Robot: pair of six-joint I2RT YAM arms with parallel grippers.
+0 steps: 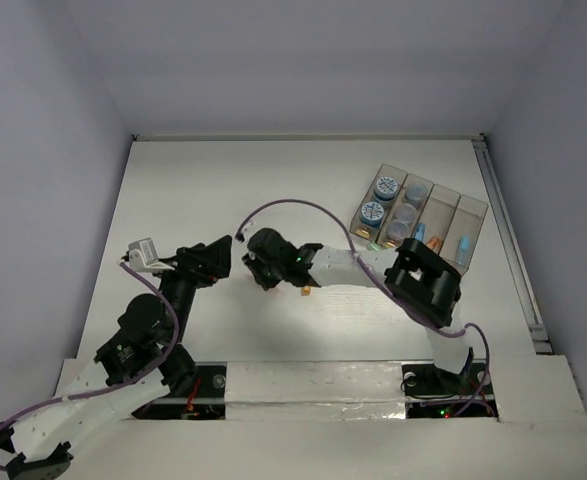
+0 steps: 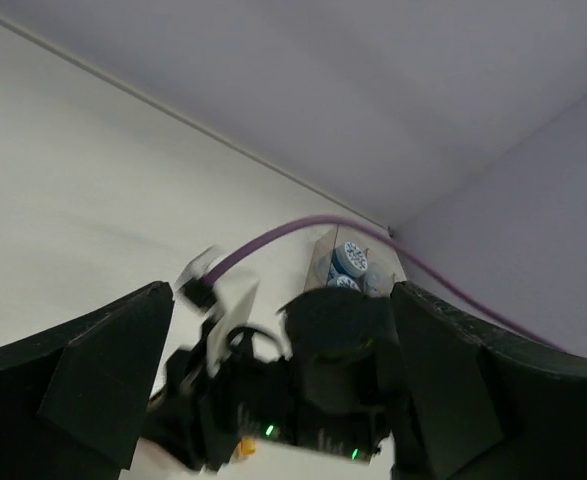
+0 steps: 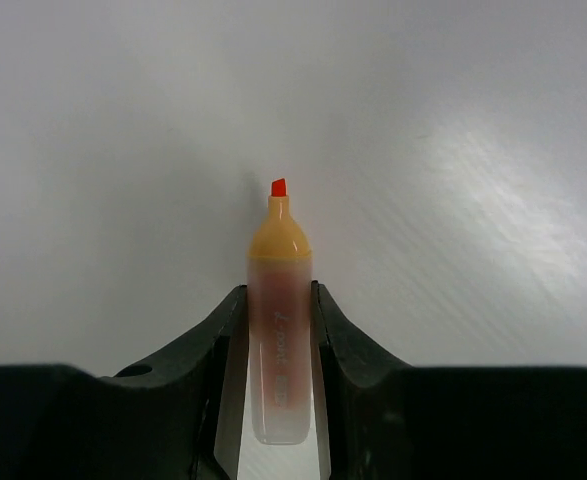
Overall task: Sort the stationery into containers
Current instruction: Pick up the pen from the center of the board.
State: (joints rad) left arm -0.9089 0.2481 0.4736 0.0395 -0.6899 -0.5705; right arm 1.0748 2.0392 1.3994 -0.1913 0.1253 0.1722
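Note:
My right gripper (image 3: 278, 296) is shut on a short orange stick (image 3: 278, 250) with a bare orange tip, held just over the white table. In the top view my right gripper (image 1: 257, 268) reaches left to the table's middle. My left gripper (image 1: 213, 258) is open and empty, right beside it on the left. In the left wrist view my left gripper (image 2: 281, 292) has its jaws spread wide and faces the right gripper's black body. The clear organiser box (image 1: 470, 212) stands at the back right with round tubs (image 1: 385, 187) and sticks (image 1: 463, 243) in its compartments.
A small orange piece (image 1: 305, 291) lies on the table under my right forearm; I cannot tell what it is. A purple cable (image 1: 293, 206) arcs over the right arm. White walls close the table at the back and sides.

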